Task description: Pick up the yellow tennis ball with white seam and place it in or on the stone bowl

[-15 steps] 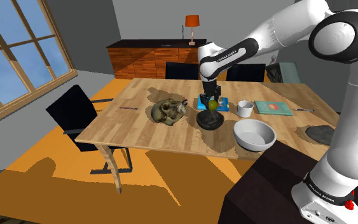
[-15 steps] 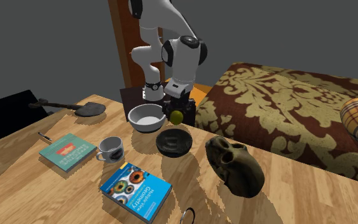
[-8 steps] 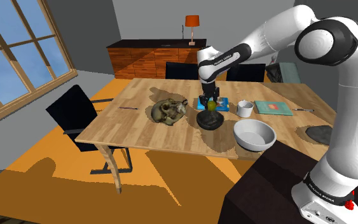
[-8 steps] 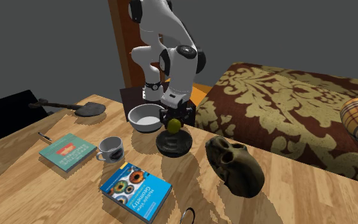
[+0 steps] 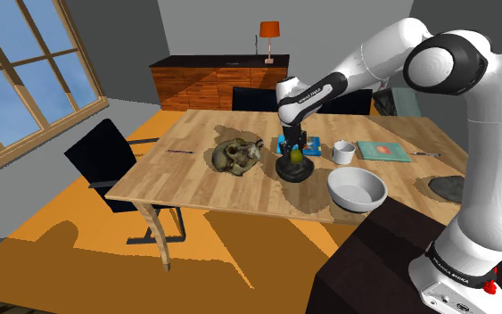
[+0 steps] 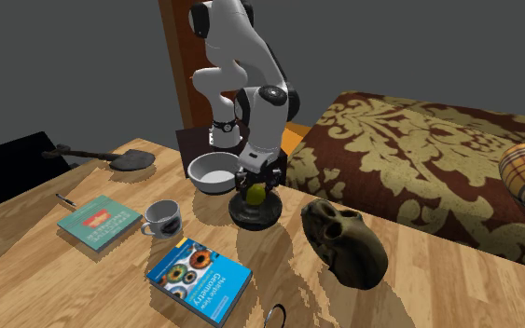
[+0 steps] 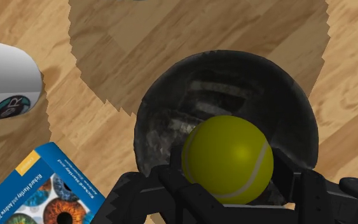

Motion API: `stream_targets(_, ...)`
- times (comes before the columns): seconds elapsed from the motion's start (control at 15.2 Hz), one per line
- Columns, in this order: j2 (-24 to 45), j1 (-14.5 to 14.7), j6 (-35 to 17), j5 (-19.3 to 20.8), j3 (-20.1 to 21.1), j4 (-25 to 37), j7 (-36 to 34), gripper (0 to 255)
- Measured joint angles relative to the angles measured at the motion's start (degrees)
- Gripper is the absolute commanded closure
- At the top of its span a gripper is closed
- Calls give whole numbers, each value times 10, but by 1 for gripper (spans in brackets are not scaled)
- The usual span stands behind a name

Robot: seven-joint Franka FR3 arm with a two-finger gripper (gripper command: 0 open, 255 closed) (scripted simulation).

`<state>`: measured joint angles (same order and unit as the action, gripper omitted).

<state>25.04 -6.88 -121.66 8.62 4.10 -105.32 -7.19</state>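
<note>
The yellow tennis ball (image 7: pixel 228 158) with its pale seam sits clasped between my black fingers (image 7: pixel 171 184), right over the hollow of the dark stone bowl (image 7: pixel 171 121). In the shoulder view the gripper (image 5: pixel 296 154) is low over the dark bowl (image 5: pixel 295 170) with the ball (image 5: pixel 296 158) between its fingers. In the second exterior view the ball (image 6: pixel 255 195) hangs just inside the bowl (image 6: pixel 255 215), and the gripper (image 6: pixel 255 191) is shut on it. Whether the ball touches the bowl's floor I cannot tell.
A white bowl (image 5: pixel 357 188) stands near the stand. A white mug (image 5: pixel 343 152), a blue book (image 6: pixel 200 280), a teal book (image 6: pixel 98 223) and a dark skull (image 6: pixel 345 241) lie around the stone bowl on the wooden table (image 5: pixel 195 169). Chairs ring the table.
The gripper has come down with the ball, from above the stone bowl into its hollow. The arm has bent lower over the table.
</note>
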Motion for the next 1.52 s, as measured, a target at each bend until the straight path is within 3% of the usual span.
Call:
stream_targets(0.46,5,1,-6,1,0,-1,-1,255)
stream_targets(0.53,5,1,-6,1,0,-1,-2,0)
stream_targets(0.92,5,1,-7,1,0,-1,-2,0)
stream_targets(1.19,-15,3,44,-4,3,29,2,0)
stream_targets(1.52,-21,3,57,-6,4,36,3,0)
